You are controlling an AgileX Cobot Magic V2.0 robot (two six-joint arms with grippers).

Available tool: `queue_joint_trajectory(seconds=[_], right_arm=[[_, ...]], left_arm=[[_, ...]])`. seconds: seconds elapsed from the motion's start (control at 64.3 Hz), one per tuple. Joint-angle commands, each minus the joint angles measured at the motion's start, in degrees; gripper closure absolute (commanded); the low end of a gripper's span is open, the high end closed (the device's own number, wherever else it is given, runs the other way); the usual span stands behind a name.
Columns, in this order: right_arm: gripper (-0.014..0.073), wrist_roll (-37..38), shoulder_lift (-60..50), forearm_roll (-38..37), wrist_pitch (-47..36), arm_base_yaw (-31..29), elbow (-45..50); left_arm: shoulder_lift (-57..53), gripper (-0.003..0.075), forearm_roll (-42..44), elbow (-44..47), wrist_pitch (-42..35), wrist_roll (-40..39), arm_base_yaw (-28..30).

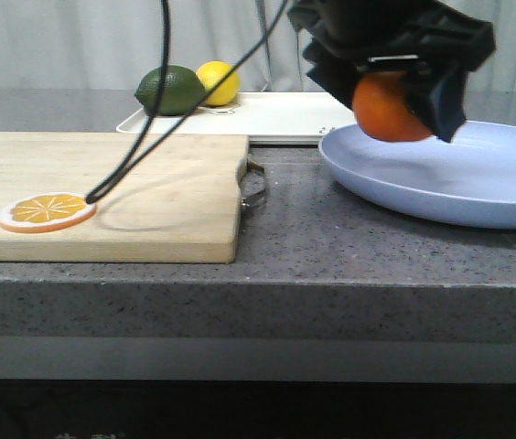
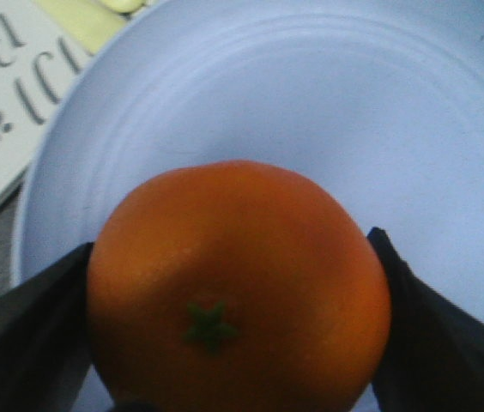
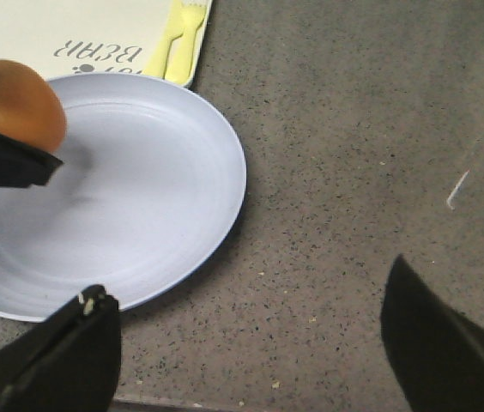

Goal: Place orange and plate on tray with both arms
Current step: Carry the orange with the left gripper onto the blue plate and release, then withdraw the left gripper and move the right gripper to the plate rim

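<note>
Orange [image 1: 388, 112] fruit sits clamped in the left pincer [image 1: 395, 87] just above the lavender plate [image 1: 478, 174], so it should now be released onto the plate, while the right pincer [image 3: 251, 343], spread wide, approaches the plate's near rim.

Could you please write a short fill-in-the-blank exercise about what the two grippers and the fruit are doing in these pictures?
1. The left gripper is shut on the ____.
2. The orange hangs above the lavender-blue ____.
3. The right gripper is ____ and holds nothing.
4. The orange slice lies on the wooden ____.

Missing words: orange; plate; open; cutting board.
</note>
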Motion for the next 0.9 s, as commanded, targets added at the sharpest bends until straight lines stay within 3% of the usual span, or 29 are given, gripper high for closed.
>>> queue_joint_trajectory(seconds=[0.0, 0.093, 0.233, 0.28, 0.513, 0.699, 0.886], right_arm=[[-0.0029, -0.38, 0.47, 0.08, -4.21, 0.03, -1.83], [-0.0029, -0.38, 0.47, 0.08, -4.21, 0.03, -1.83], [-0.0029, -0.38, 0.47, 0.08, -4.21, 0.03, -1.83], [-0.0029, -0.38, 0.47, 0.08, -4.21, 0.03, -1.83], [-0.0029, -0.38, 0.47, 0.08, -4.21, 0.03, -1.83], [-0.0029, -0.38, 0.47, 0.08, -4.15, 0.03, -1.83], [-0.0029, -0.38, 0.47, 0.08, -4.44, 0.03, -1.83]], left_arm=[[-1.1, 0.0265, -0.46, -4.3, -2.7, -0.39, -1.45], [0.7, 0.0242, -0.46, -5.96, -2.81, -0.39, -2.27], [1.99, 0.0104, -0.55, -7.19, -2.3, -0.39, -2.84], [1.98, 0.009, -0.55, -7.29, -2.13, -0.39, -2.84], [-1.17, 0.0087, -0.69, -7.63, -0.66, -2.38, -2.84], [-8.03, 0.0087, -0.31, -7.35, 4.87, -6.76, -1.76], [-16.24, 0.009, -0.03, -1.28, 4.17, -8.19, -1.09]])
